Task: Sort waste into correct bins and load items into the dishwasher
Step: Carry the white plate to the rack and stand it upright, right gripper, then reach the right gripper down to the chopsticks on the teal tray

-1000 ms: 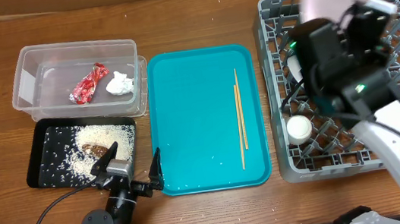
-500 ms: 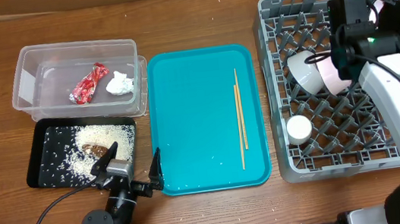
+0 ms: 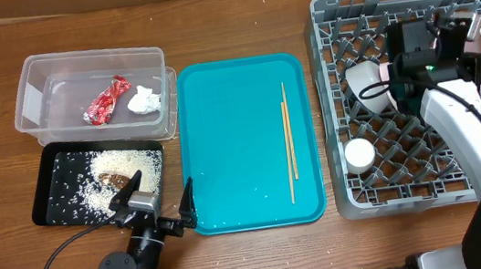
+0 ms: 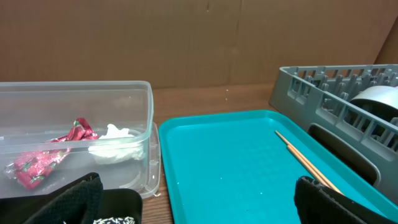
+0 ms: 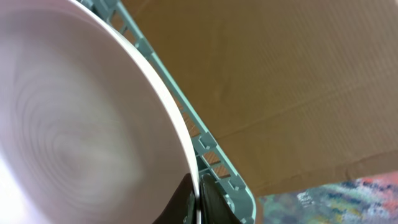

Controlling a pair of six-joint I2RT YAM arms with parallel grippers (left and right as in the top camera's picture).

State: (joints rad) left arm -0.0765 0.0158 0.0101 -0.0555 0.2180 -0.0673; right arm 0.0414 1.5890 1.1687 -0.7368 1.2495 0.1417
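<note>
Two arms work at a wooden table [image 3: 235, 16]. Right claw [image 5: 198, 202] pinches the rim of the pale pink plate [image 5: 74, 124], tilted on edge at the grey dish rack [image 3: 326, 50] (overhead, the wrist mostly hides it). Left claw [image 3: 157, 198] rests spread and empty beside the black tray [image 3: 45, 191].

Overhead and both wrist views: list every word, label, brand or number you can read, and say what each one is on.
No text can be read in any view.
red snack wrapper: some print, too small and crinkled to read.
clear tub: a pale patch on its left wall, possibly a sticker; nothing legible.
pink plate, dish rack, teal tray: no markings visible.
</note>
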